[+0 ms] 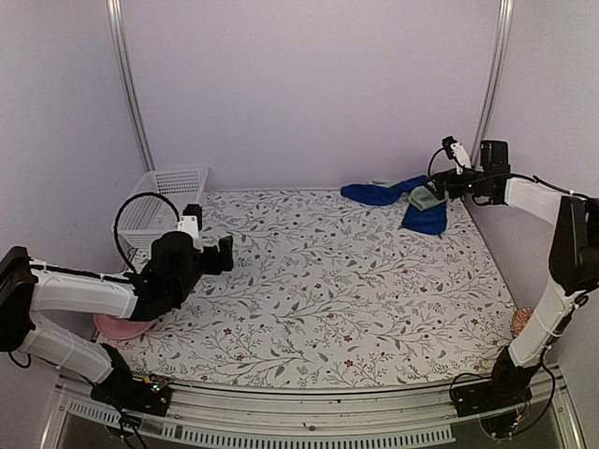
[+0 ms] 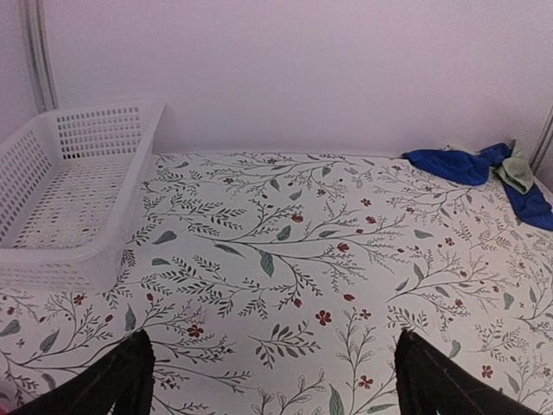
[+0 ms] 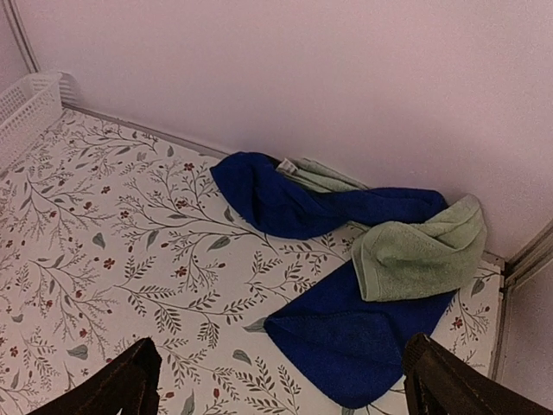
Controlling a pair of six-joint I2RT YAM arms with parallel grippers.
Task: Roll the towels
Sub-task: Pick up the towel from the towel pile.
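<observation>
Royal-blue cloth, the long blue towel (image 3: 337, 333), lies crumpled in the far right corner of the floral worktop (image 1: 328, 299), close against the back wall (image 3: 346, 78), with the small sage-green towel (image 3: 419, 251) draped across its middle and a strip of green also showing behind the blue fold. Over this heap hangs the right end effector (image 3: 281, 389), its fingers spread wide apart and holding nothing. Well apart, on the left side, the left end effector (image 2: 272, 385) is likewise spread wide and empty above the worktop, near the white perforated basket (image 2: 69, 199)
</observation>
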